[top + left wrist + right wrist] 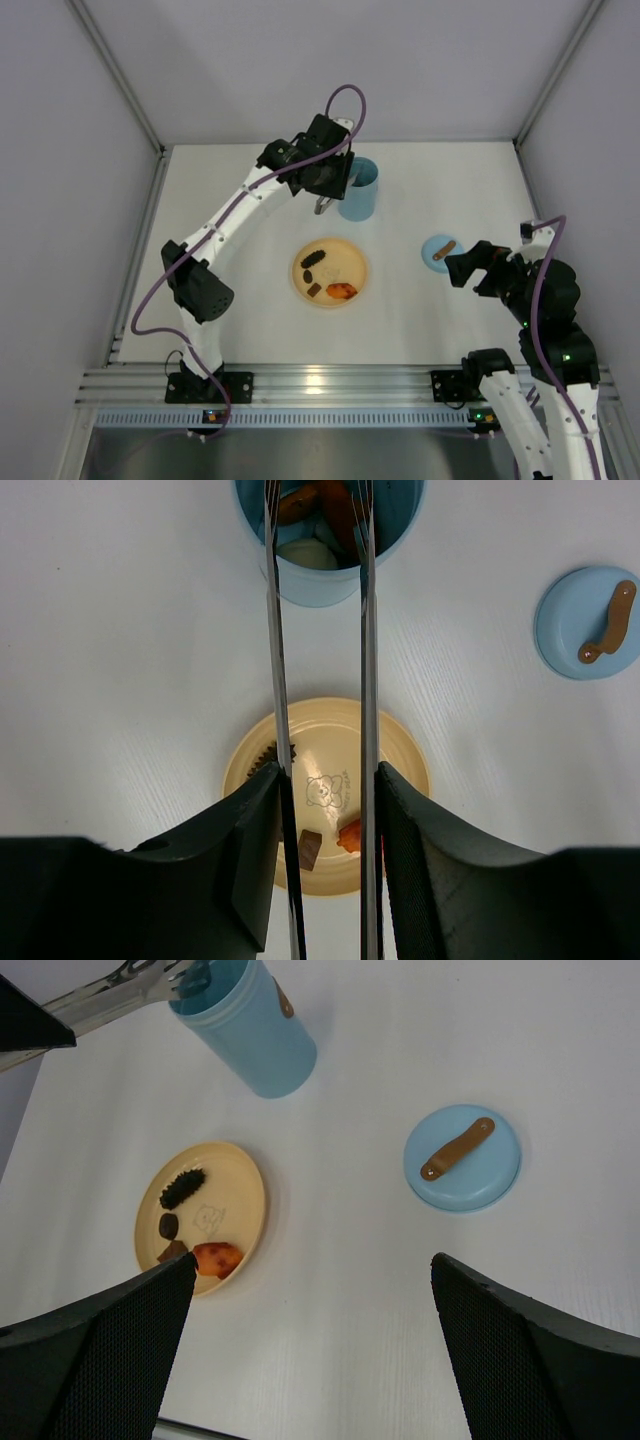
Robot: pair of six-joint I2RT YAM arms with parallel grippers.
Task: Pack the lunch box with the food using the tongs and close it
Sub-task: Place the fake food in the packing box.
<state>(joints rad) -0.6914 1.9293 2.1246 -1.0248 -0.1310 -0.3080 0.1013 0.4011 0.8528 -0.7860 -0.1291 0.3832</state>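
Observation:
My left gripper [328,780] holds the silver tongs [277,660] partly open, whose two arms run up to the light-blue lunch box [305,585]. The tong tips reach into its open mouth, over brown, orange and white food [308,552]. I cannot tell whether the tips pinch a piece. From above, the left gripper [322,175] hangs just left of the lunch box [358,190]. The yellow plate [347,256] holds a dark spiky piece [312,260], a brown piece [314,290] and an orange-red piece [342,291]. My right gripper [462,268] stands open and empty.
The flat light-blue lid [438,252] with a brown tab lies on the table right of the plate, just beyond the right gripper [312,1260]. White walls close in the table on the left, back and right.

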